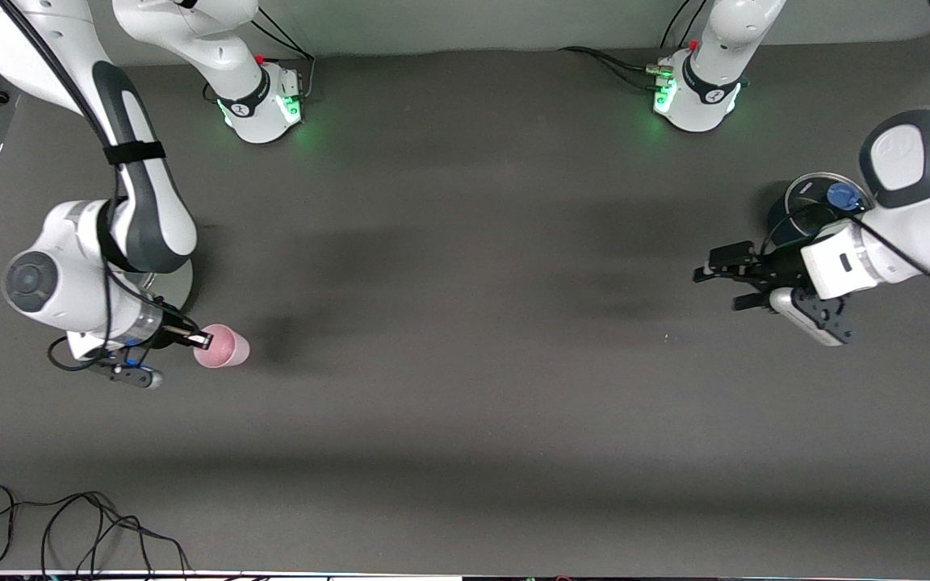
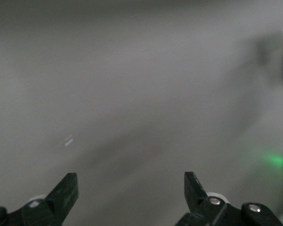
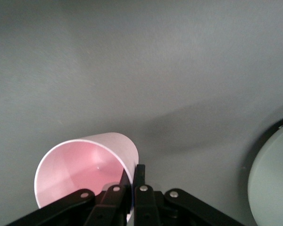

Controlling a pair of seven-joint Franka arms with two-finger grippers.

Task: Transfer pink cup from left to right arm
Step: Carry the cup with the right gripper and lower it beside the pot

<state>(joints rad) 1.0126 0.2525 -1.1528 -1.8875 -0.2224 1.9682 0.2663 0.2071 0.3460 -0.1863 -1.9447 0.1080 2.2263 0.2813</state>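
The right gripper (image 1: 200, 340) hangs over the right arm's end of the table (image 1: 465, 387), its two fingers pinched together on the rim of the pink cup (image 1: 223, 346). One finger sits inside the cup's mouth and the other against the outer wall, as the right wrist view shows, where the right gripper (image 3: 133, 175) clamps the wall of the pink cup (image 3: 92, 165) and the cup's open mouth faces the camera, its pink interior in full sight. From the front, the cup juts out from the fingertips toward the middle of the table, upright, and casts a shadow on the grey surface just beside it. The left gripper (image 1: 723, 278) hovers over the left arm's end of the table, well apart from the cup, with its linkage fingers spread wide and nothing between them; in the left wrist view the left gripper (image 2: 131, 190) shows only bare grey table between its two fingers (image 2: 66, 193). Close to that gripper's wrist stands a dark pot (image 1: 804, 214) with a glass lid and a blue knob (image 1: 840, 194).
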